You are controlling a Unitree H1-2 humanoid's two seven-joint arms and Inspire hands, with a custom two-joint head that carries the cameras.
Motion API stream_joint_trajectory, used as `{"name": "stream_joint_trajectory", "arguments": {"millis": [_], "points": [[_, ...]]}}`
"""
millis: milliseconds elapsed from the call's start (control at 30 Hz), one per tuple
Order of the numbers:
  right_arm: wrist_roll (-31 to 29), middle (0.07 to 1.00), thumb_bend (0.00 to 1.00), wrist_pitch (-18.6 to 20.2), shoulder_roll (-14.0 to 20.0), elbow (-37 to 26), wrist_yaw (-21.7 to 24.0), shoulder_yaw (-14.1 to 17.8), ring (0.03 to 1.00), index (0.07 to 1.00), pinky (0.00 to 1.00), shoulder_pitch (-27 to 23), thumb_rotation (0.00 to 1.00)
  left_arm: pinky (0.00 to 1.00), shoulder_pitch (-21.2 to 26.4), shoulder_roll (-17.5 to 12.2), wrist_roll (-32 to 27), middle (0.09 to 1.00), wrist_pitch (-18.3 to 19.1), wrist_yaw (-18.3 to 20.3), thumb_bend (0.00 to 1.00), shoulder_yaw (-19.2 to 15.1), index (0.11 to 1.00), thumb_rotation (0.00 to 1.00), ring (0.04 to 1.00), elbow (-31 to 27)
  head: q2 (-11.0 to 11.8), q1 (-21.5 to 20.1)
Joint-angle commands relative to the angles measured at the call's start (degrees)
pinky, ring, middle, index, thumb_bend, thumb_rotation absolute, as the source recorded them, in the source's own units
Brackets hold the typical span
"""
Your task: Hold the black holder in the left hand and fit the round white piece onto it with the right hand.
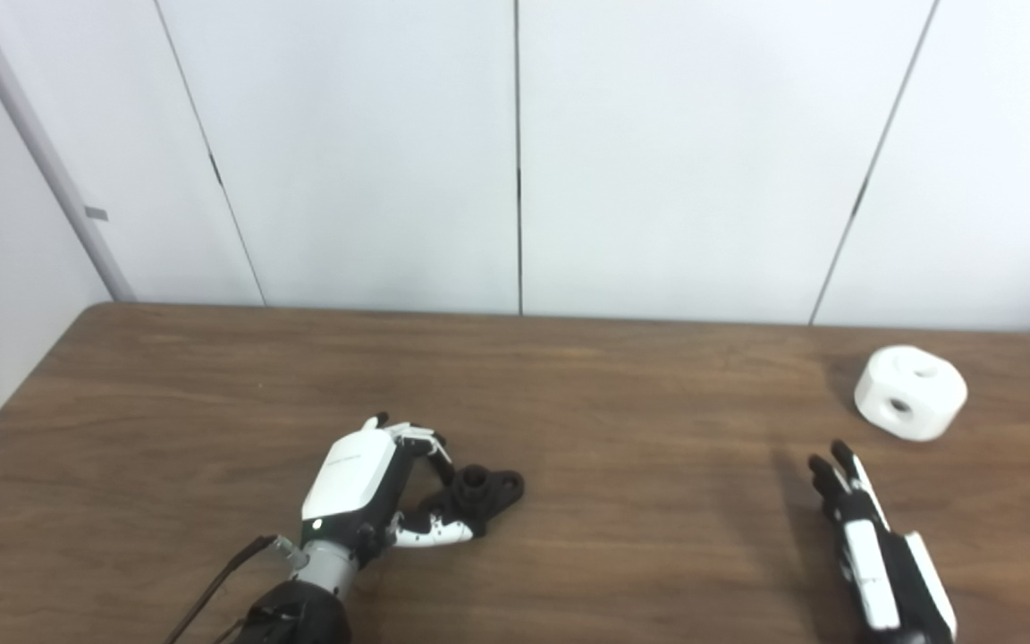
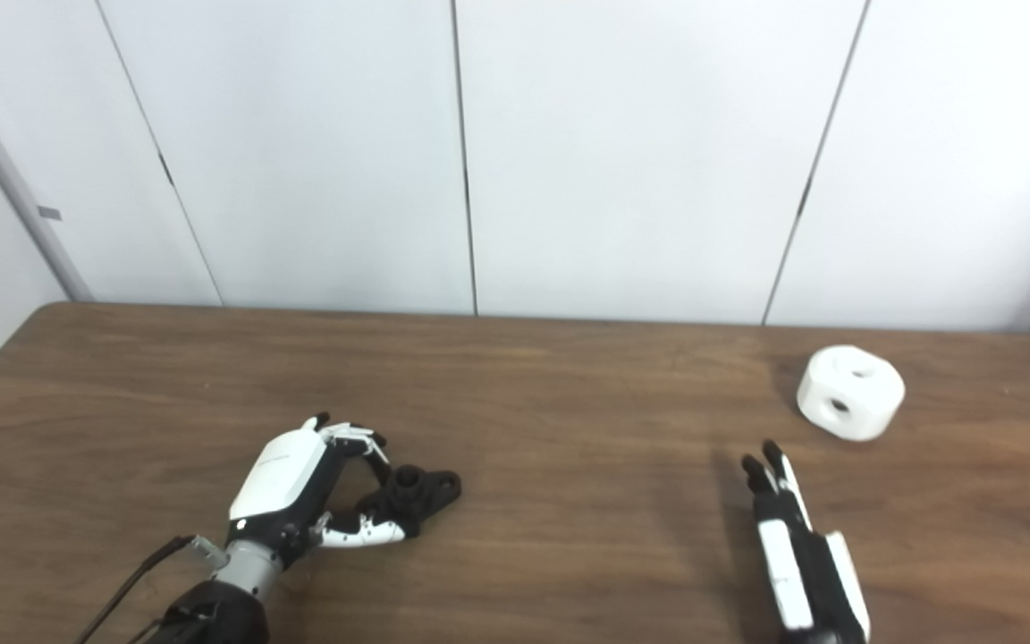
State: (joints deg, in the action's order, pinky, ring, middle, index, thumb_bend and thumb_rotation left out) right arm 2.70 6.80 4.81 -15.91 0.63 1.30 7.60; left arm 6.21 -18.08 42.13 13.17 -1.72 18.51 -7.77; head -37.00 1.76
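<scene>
One black holder [image 1: 481, 491] in the left hand's [image 1: 363, 487] curled fingers [image 1: 430, 532] — one round white piece [image 1: 910, 393] beyond the right hand's [image 1: 873, 546] straight, empty fingers [image 1: 832, 470].

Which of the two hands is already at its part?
The left hand, its fingers curled around the black holder. The right hand is held on edge, apart from the round white piece.

The table [image 1: 622, 501] looks like brown wood or wood-grain laminate, smooth with a faint sheen. At its 3 o'clock edge the white piece [image 1: 910, 393] looks like matt, smooth plastic, while the holder [image 1: 483, 491] near 7 o'clock is matt black, apparently plastic too. Both the left hand [image 1: 370, 487] and the right hand [image 1: 873, 546] wear smooth white shells, slightly glossy, over black parts, and the left wrist [image 1: 329, 565] looks like bare grey metal.
</scene>
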Motion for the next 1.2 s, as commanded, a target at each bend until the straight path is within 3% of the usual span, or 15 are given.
{"name": "stream_joint_trajectory", "arguments": {"millis": [0,633,1033,1167], "points": [[-0.3,0.945,0.65,0.4,-0.3,-3.0,-0.3,0.3,0.973,0.999,1.0,-0.5,1.0,1.0,0.1,0.6,1.7,0.774,-1.4,0.7,0.52,0.9,0.485,0.05,0.869,-2.8,-0.5,-0.4],[-0.3,0.951,0.65,4.5,0.1,-7.5,-0.2,1.5,0.976,1.0,1.0,-0.3,1.0,0.99,-8.1,4.3,5.9,0.765,-5.0,3.4,0.52,5.9,0.485,0.05,0.858,-8.3,-4.0,-3.2],[-0.3,0.943,0.64,6.8,1.0,-8.7,-0.1,3.2,0.961,0.994,1.0,-1.4,1.0,1.0,-10.9,5.9,6.9,0.773,-7.0,2.2,0.52,6.4,0.486,0.05,0.868,-7.2,-4.6,-5.1],[-0.3,0.964,0.58,6.2,2.3,-8.5,0.4,3.6,0.995,1.0,1.0,-2.3,0.96,1.0,-11.0,6.0,6.7,0.775,-7.6,1.8,0.52,6.1,0.485,0.05,0.871,-6.4,-4.5,-7.2]]}}
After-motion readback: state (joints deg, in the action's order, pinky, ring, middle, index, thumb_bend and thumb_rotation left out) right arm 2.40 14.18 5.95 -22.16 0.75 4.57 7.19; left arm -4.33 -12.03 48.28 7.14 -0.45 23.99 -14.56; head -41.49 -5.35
